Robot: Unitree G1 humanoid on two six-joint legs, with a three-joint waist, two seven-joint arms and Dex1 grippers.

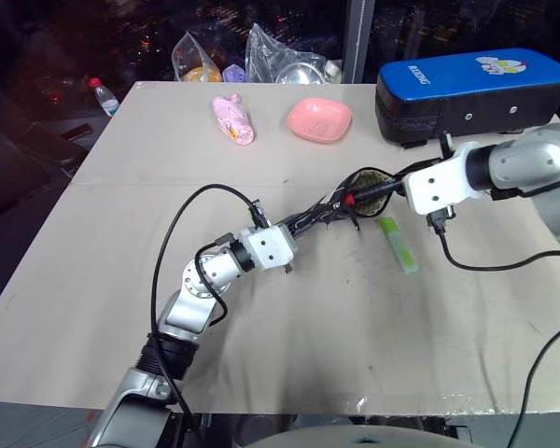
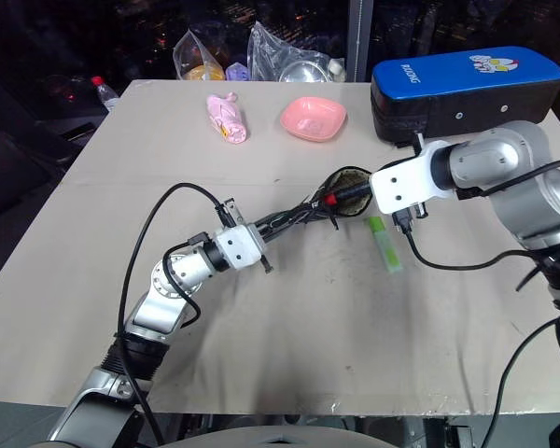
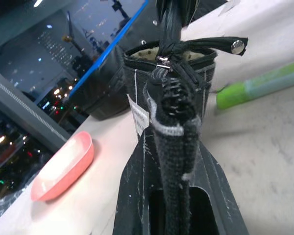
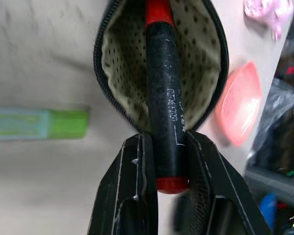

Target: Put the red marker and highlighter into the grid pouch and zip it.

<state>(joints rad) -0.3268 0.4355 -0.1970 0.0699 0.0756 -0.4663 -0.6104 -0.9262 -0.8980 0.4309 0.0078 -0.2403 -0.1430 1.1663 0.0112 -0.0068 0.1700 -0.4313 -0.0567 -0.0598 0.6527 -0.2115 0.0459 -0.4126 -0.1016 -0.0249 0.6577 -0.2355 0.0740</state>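
My left gripper (image 3: 179, 161) pinched the black grid-lined fabric pouch (image 3: 186, 73) open; my right gripper (image 4: 166, 161) clamped the slim red-and-black marker (image 4: 164, 98), tip already inside its mouth. A skewed release might snag the lining (my guess). The chunky green highlighter (image 1: 398, 245) lay on the table just beside the pouch.

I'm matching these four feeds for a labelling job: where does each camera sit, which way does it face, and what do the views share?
Left eye and right eye views: on the head, facing forward and down over the table; both arms show.
Left wrist view: along the left gripper, shut on the grid pouch.
Right wrist view: along the right gripper, holding the red marker in the pouch's mouth.
Shared: pouch, highlighter, pink bowl.
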